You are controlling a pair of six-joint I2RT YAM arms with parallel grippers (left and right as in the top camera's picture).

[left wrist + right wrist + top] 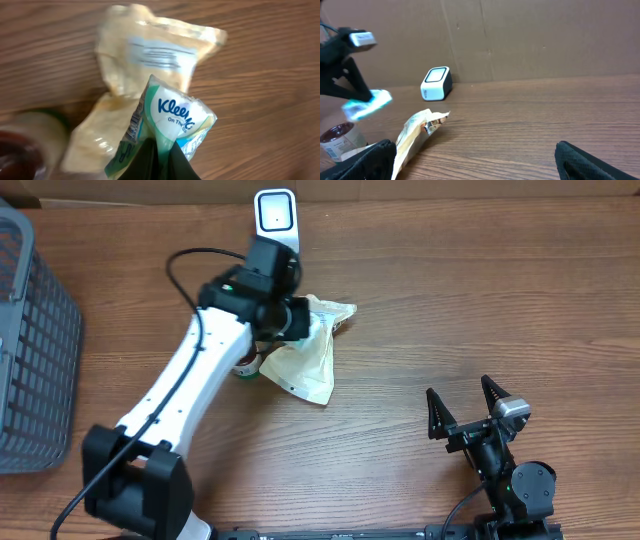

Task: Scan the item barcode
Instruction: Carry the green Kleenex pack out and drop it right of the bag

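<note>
The jaws of the left gripper (pixel 162 161) are clenched on one end of a Kleenex tissue pack (pixel 172 117). The pack stands out in front of the jaws, its white and green printed face turned toward the wrist camera. Dark striped print runs along one edge of the pack, but it is too blurred to read. In the right wrist view the pack (pixel 367 105) is clear of the table (pixel 545 115).

Directly beyond these jaws, under the pack, a wrinkled yellowish pouch (pixel 150 55) lies flat on the wood. To one side of the jaws, lower, stands a small jar (pixel 337 137) with a dark top. The white scanner (pixel 275 215) stands beyond the jaws, on the side away from the arm's base, near but not touching the pack.

The jaws of the right gripper (pixel 458 388) are spread wide and grasp nothing. From these jaws the pouch is ahead and to the left, and the scanner (pixel 436 82) is further ahead, close to the cardboard wall (pixel 545 40). The pack is well apart from them. A grey basket (pixel 35 350) is far out to the side of the left arm.
</note>
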